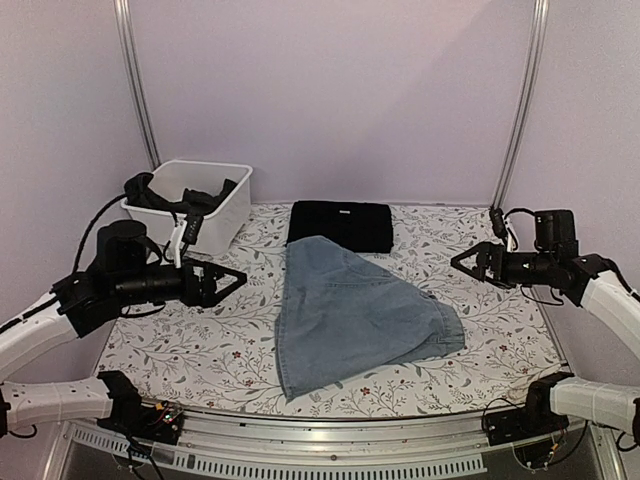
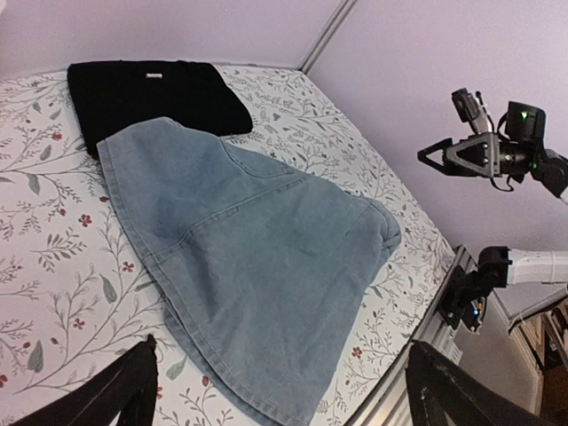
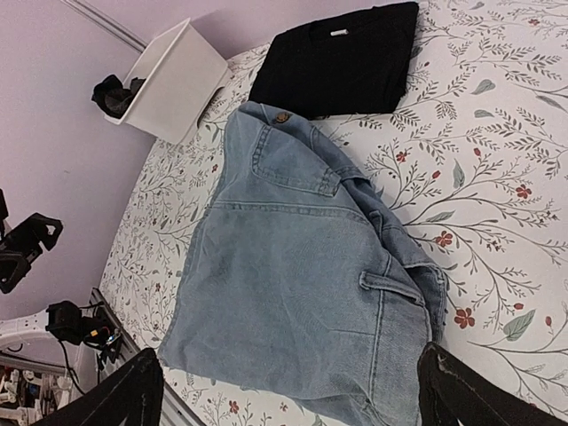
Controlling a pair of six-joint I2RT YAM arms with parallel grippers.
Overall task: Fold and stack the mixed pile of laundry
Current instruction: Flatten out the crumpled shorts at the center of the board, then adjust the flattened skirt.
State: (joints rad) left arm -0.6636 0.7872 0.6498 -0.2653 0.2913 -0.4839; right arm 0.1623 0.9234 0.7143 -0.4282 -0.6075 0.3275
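Observation:
Light blue denim jeans [image 1: 350,315] lie folded in a rough triangle at the table's middle, also in the left wrist view [image 2: 257,257] and right wrist view [image 3: 311,284]. Their far tip overlaps a folded black cloth [image 1: 341,224] at the back, seen too in the wrist views [image 2: 151,93] [image 3: 342,58]. More dark clothes [image 1: 160,195] hang from the white bin. My left gripper [image 1: 232,279] is open and empty, raised left of the jeans. My right gripper [image 1: 463,262] is open and empty, raised right of them.
A white plastic bin [image 1: 220,205] stands at the back left, also in the right wrist view [image 3: 177,84]. The floral table cover [image 1: 180,340] ends at a metal rail [image 1: 330,440] along the near edge. Two upright poles [image 1: 520,110] rise at the back.

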